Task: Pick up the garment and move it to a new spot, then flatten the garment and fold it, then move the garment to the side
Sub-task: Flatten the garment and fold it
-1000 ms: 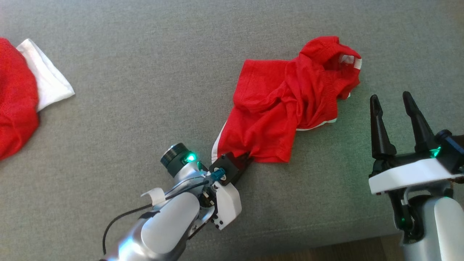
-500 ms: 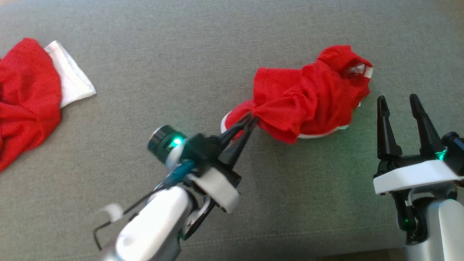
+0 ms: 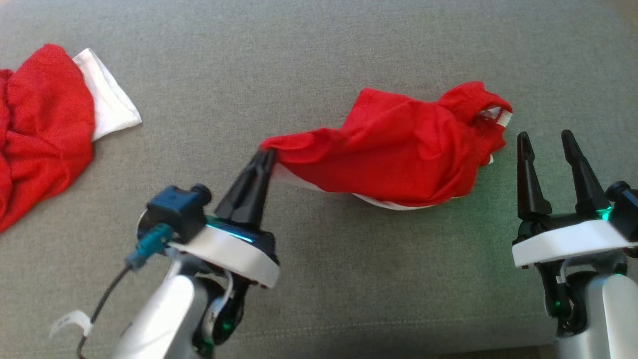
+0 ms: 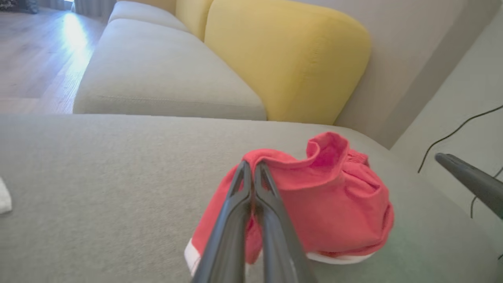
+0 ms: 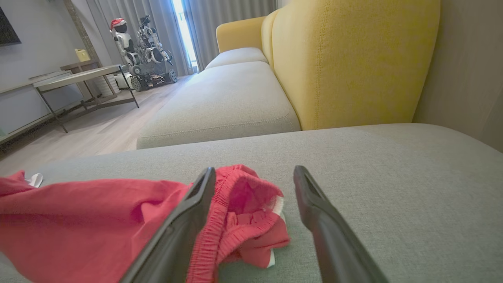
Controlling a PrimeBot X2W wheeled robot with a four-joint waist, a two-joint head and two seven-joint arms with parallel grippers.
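Note:
The garment [image 3: 398, 149] is a pair of red shorts with white trim, stretched out on the grey sofa cushion [image 3: 319, 50]. My left gripper [image 3: 264, 155] is shut on the garment's left corner and holds that end lifted. In the left wrist view the closed fingers [image 4: 251, 188] pinch the red cloth [image 4: 334, 204], which bunches up beyond them. My right gripper [image 3: 546, 139] stands open just right of the garment's waistband, touching nothing. In the right wrist view the waistband [image 5: 243, 212] lies between and behind the open fingers [image 5: 188, 220].
A second red and white garment [image 3: 45, 124] lies crumpled at the cushion's far left. A yellow backrest [image 5: 346, 63] stands behind the seat. The cushion's front edge [image 3: 349, 344] runs along the bottom of the head view. Another robot [image 5: 141, 43] and a table stand across the room.
My left gripper closed on the garment's lower-left corner, then rose and pulled it leftward, stretching the cloth out. The head camera shifted a little. The right gripper stayed open in place.

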